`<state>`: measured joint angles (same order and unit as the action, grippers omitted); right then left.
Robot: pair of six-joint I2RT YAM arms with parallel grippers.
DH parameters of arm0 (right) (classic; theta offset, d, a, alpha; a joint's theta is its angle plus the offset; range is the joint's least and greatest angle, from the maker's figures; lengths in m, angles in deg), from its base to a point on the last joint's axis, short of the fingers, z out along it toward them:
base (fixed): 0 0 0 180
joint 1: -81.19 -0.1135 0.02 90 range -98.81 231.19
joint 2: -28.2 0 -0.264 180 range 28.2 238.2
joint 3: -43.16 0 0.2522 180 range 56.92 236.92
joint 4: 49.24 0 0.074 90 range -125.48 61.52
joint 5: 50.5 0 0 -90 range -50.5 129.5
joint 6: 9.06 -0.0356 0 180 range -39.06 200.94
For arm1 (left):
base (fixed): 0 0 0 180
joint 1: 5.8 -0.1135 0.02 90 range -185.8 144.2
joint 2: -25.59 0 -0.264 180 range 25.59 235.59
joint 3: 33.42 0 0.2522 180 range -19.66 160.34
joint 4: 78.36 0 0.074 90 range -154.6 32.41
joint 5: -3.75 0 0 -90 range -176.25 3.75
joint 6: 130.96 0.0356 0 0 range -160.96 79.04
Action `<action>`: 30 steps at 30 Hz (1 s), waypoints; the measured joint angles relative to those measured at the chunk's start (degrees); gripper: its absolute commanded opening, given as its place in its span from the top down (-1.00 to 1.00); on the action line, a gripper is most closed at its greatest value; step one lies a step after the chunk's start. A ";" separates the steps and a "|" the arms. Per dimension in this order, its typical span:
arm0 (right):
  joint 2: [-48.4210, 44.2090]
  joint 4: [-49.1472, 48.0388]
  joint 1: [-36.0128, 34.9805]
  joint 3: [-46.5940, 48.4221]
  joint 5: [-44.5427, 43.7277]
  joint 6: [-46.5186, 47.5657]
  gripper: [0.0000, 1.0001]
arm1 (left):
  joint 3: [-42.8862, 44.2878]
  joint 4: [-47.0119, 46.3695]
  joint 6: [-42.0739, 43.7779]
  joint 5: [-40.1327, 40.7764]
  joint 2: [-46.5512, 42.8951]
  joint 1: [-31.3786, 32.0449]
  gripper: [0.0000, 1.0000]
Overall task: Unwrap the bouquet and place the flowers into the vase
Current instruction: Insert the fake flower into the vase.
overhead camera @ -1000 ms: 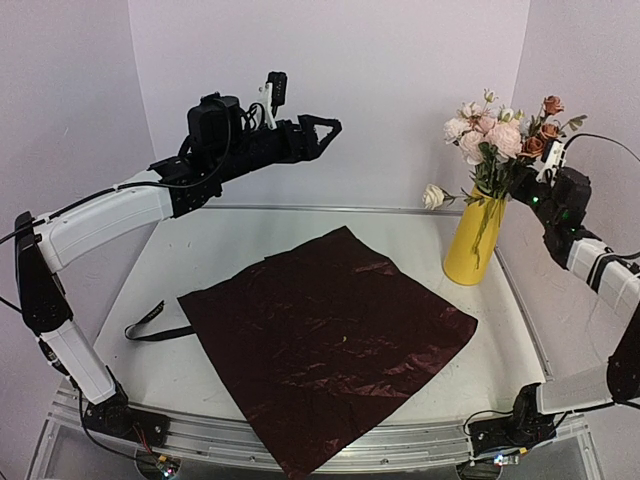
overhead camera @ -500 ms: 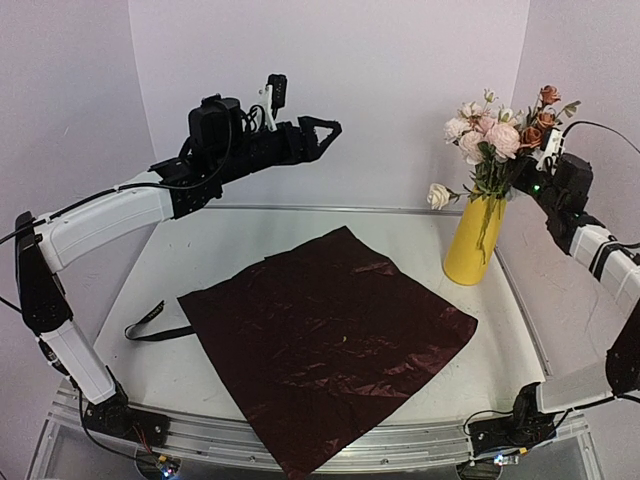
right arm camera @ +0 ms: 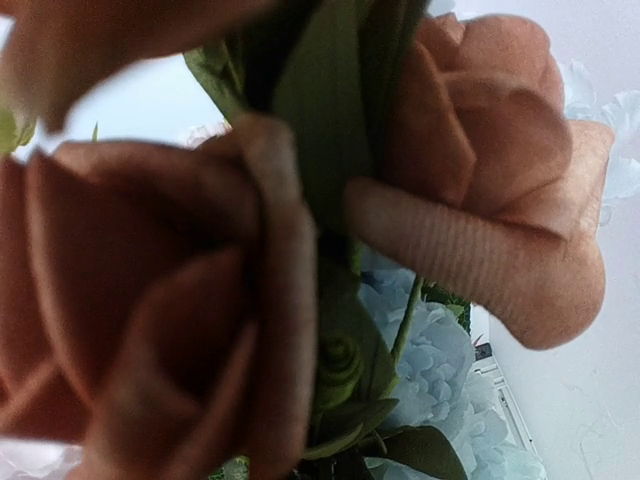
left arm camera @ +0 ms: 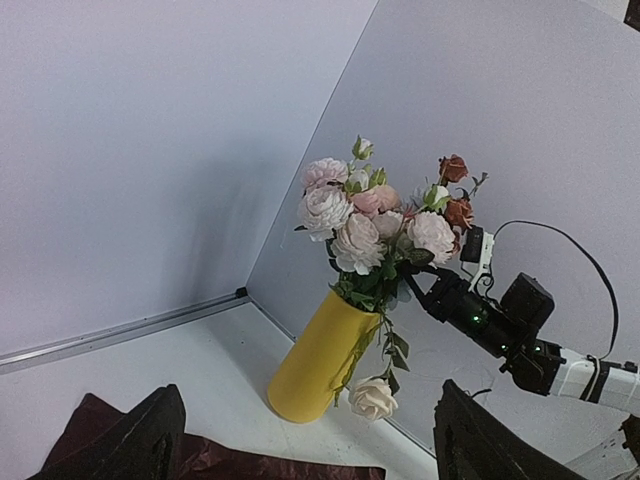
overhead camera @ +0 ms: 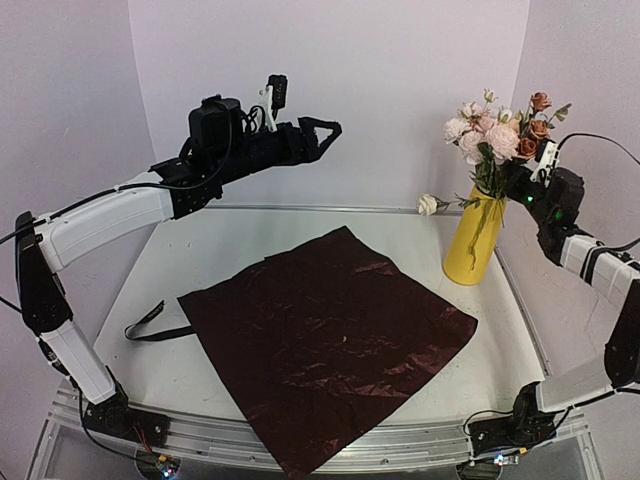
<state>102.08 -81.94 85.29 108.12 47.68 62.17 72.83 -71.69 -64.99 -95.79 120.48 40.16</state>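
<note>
The wrap [overhead camera: 325, 340] is spread flat on the near tabletop [overhead camera: 200, 260], with the ribbon [overhead camera: 150, 322] at its left edge. Farther back on the right, the flowers [overhead camera: 495, 135] are stood in the vase [overhead camera: 472, 245]. The right claw [overhead camera: 512, 182] is closed among their stems just above the vase's mouth; whether a stem is pinched cannot be told. The left claw [overhead camera: 328, 128] is held open, high and well apart to the left.

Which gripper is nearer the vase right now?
Right. The right gripper is shut in the stems of the flowers, just above the neck of the vase. The left gripper hangs open in mid-air, far to the vase's left.
</note>
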 measured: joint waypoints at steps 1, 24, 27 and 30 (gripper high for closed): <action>-0.19 0.28 0.00 0.00 0.01 0.00 1.00 | 0.00 0.00 0.00 -0.03 0.00 0.00 -0.75; 2.76 -7.37 0.00 1.40 0.27 -0.40 1.00 | 0.00 0.00 0.07 -0.90 0.00 -0.02 -0.76; 2.76 -7.87 -0.02 1.55 0.52 -0.91 1.00 | 0.00 0.00 0.10 -0.90 0.00 -0.06 -0.76; 2.76 -8.15 0.00 1.99 0.66 -1.21 1.00 | 0.00 0.01 0.11 -0.90 0.00 -0.15 -0.76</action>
<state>104.84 -90.09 85.29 110.12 48.34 60.96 72.83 -71.67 -64.88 -96.69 120.48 40.01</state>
